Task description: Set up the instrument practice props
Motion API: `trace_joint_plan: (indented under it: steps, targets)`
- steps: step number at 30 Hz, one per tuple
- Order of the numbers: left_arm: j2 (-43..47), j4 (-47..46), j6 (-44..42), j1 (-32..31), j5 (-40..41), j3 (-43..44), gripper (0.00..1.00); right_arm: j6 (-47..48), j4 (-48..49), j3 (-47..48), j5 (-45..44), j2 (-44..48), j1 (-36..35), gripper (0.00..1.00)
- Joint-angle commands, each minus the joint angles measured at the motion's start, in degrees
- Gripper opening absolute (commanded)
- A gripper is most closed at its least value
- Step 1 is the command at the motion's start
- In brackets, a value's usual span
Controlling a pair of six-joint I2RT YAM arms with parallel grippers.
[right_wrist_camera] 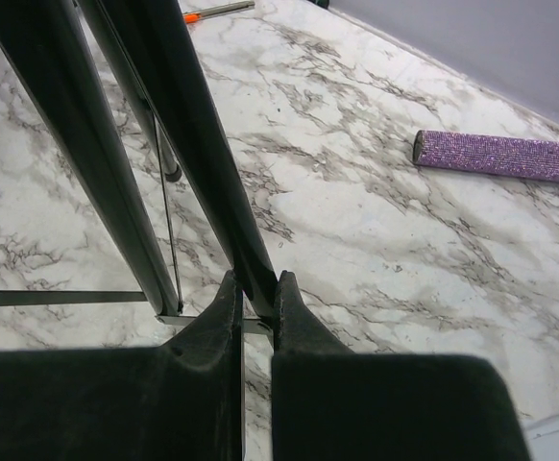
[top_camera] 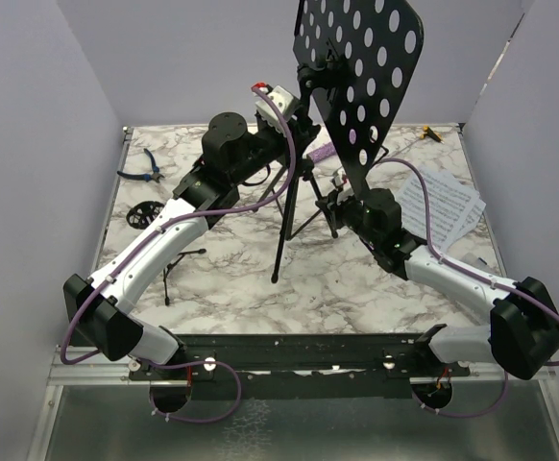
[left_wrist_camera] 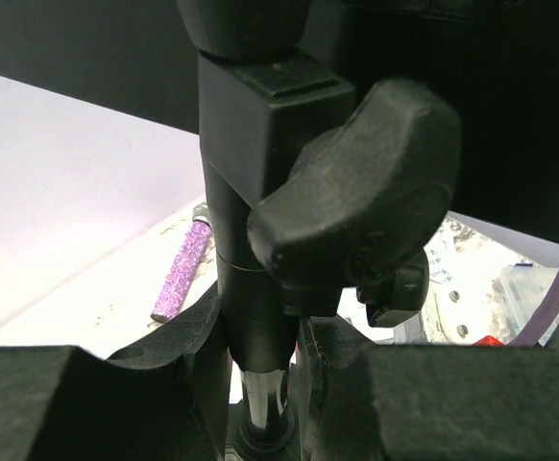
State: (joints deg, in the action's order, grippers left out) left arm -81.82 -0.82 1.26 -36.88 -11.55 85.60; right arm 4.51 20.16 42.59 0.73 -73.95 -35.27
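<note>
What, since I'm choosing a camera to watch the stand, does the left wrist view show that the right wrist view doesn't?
Only left wrist: the tightening knob on the post of the music stand. Only right wrist: the stand's tripod legs and an orange-tipped tool. Both: the purple glitter microphone lying on the marble table.

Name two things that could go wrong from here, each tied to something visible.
The music stand looks top-heavy, its desk tilted high above thin legs; with the left gripper on its shaft and the right gripper pinching one leg, an uneven pull could tip it. The microphone lies near those legs, so a sliding leg might knock it.
</note>
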Motion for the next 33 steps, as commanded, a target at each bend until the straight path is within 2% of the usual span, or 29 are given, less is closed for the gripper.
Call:
trace_joint_plan:
  steps: [1, 21, 33]
  targets:
    - [7.37, -24.23, -0.77, 0.25, 5.07, 6.56, 0.00, -4.34, -8.30, -1.74, -10.15, -1.91, 1.42, 0.00]
    - [7.46, -31.17, -0.04, 0.32, 6.48, 5.27, 0.00, -9.43, -11.81, -6.12, -12.42, 0.42, 1.40, 0.01]
    - [12.05, -38.31, 1.81, 0.32, 8.46, -7.08, 0.00, -11.94, -14.38, -7.47, -15.59, 1.33, 1.37, 0.01]
